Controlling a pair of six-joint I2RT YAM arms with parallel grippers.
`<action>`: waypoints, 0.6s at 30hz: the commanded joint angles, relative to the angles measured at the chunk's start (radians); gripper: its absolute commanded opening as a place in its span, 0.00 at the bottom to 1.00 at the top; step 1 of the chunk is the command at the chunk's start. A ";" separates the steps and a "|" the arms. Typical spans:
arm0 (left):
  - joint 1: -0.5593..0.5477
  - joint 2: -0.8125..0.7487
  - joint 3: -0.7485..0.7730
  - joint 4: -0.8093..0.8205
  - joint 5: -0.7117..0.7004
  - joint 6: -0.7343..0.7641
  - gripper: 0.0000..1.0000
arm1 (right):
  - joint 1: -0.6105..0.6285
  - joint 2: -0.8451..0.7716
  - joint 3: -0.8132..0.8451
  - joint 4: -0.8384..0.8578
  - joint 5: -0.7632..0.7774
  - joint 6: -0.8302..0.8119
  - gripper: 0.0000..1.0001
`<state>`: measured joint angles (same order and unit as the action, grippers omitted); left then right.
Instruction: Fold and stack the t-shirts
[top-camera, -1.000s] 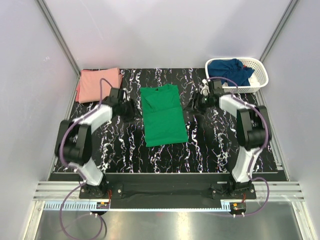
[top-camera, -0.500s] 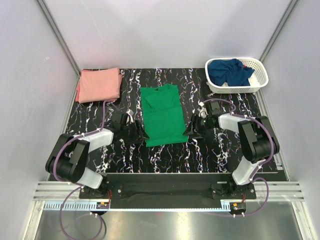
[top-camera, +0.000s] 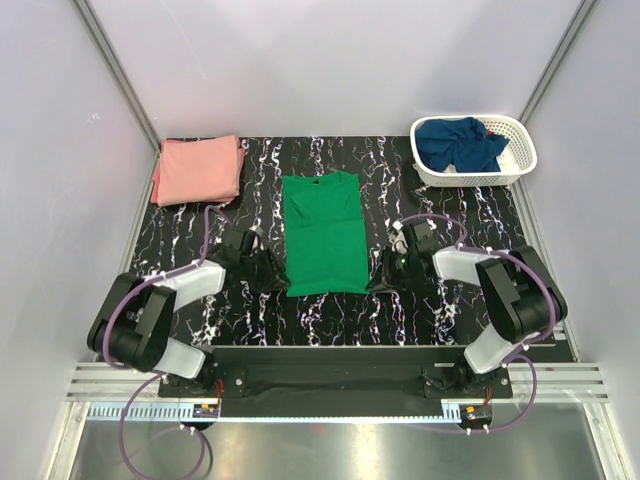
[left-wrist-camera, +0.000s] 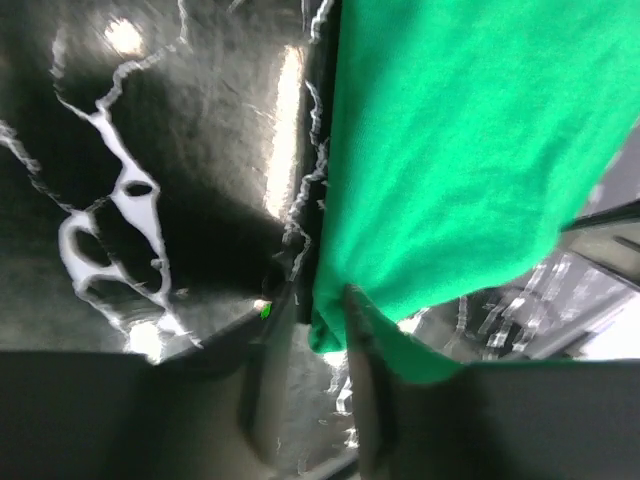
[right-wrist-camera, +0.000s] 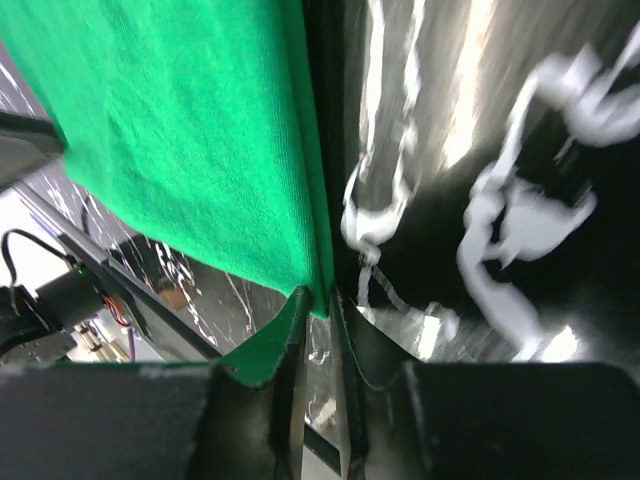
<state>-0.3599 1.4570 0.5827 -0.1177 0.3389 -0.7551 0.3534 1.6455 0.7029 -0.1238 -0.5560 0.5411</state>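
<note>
Green t-shirt (top-camera: 322, 232) lies flat mid-frame on the table (top-camera: 420, 315). Its lower-left corner sits loosely between the fingers of the left gripper (top-camera: 276, 274), and its lower-right corner is pinched between those of the right gripper (top-camera: 380, 277).

A green t-shirt (top-camera: 322, 233) lies flat in the middle of the black marbled table (top-camera: 330, 315), collar toward the far side, its sides folded in to make a narrow rectangle. The left gripper (top-camera: 272, 272) sits low at its near left corner and the right gripper (top-camera: 383, 275) at its near right corner, each meeting the hem. A folded salmon pink t-shirt (top-camera: 198, 168) lies at the far left. At the far right, a white basket (top-camera: 520, 160) holds a crumpled navy t-shirt (top-camera: 458, 142).
</note>
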 joint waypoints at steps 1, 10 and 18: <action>-0.004 -0.070 -0.012 -0.126 -0.090 0.033 0.45 | 0.039 -0.068 -0.065 -0.002 0.094 0.048 0.21; -0.011 -0.138 -0.023 -0.106 -0.018 0.043 0.60 | 0.041 -0.176 -0.115 -0.019 0.143 0.082 0.47; -0.016 -0.081 -0.098 0.013 -0.005 0.005 0.59 | 0.041 -0.141 -0.103 0.035 0.073 0.085 0.47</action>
<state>-0.3710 1.3441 0.5293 -0.1558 0.3416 -0.7452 0.3904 1.4899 0.6010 -0.1215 -0.4732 0.6262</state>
